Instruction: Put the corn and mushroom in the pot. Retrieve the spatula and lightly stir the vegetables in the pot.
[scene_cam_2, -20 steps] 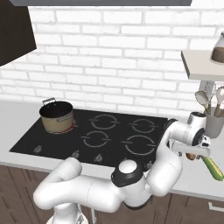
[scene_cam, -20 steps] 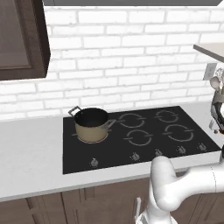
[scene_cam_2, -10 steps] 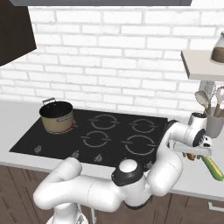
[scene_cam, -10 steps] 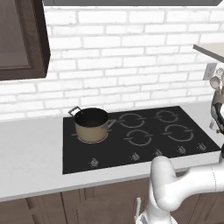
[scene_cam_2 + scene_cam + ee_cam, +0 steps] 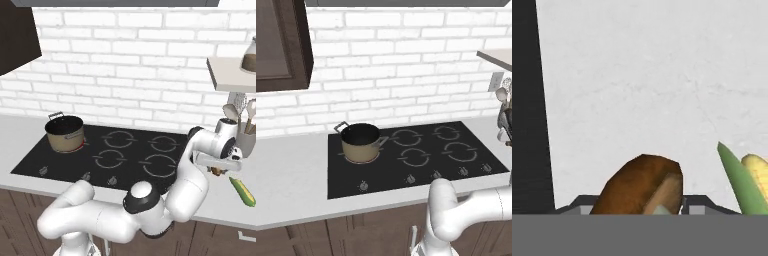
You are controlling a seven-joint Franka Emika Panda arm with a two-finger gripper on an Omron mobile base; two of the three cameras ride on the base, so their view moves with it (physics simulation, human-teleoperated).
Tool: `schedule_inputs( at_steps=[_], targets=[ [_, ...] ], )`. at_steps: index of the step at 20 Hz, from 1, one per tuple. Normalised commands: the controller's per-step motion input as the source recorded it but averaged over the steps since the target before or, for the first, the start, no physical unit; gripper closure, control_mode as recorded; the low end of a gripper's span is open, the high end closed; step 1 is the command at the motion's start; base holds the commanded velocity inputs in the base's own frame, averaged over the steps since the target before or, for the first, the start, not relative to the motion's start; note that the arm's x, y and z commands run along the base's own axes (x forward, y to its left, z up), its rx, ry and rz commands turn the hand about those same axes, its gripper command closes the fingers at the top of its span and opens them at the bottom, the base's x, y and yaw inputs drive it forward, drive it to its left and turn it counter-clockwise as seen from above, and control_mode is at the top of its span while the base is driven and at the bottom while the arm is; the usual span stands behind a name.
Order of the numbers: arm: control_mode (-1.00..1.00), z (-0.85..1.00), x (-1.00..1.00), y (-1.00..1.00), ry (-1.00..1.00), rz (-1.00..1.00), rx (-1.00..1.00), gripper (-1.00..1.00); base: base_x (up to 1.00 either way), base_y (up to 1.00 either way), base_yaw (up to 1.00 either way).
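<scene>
The pale counter (image 5: 220, 200) carries the black cooktop (image 5: 125, 155) and corn; the mushroom (image 5: 639, 187) is in the gripper.

Arm folded low, elbow swung far right. Wrist turned downward. Gripper (image 5: 218, 169) at right side, pointing down close over the table (image 5: 220, 200). Fingertips visible, closed on the mushroom.

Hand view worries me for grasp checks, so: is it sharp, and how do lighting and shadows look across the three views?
Hand view: mushroom and corn edges are soft and blocky, under flat light. Left base view: crisp, even light, pot with a dark interior. Right base view: sharp, no glare on the cooktop; only faint shading by the corn.
</scene>
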Motion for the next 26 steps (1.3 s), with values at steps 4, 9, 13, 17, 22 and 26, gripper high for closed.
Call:
schedule_inputs(
  at_steps=[4, 9, 13, 17, 22, 26],
  targets=[
    [-1.00, 1.00, -0.39, 1.00, -0.01, 0.00, 0.00, 1.00, 0.00, 0.00, 0.00],
    [-1.00, 0.74, -0.27, 1.00, 0.00, 0.00, -0.03, 1.00, 0.00, 0.00, 0.00],
    [-1.00, 0.48, -0.14, 1.00, 0.00, 0.00, 0.00, 1.00, 0.00, 0.00, 0.00],
    [-1.00, 0.40, -0.07, 1.00, 0.00, 0.04, 0.00, 1.00, 0.00, 0.00, 0.00],
    [-1.00, 0.40, -0.07, 1.00, 0.00, 0.08, 0.01, 1.00, 0.00, 0.00, 0.00],
    [-1.00, 0.35, -0.03, 1.00, 0.00, 0.14, 0.06, 1.00, 0.00, 0.00, 0.00]
  ],
)
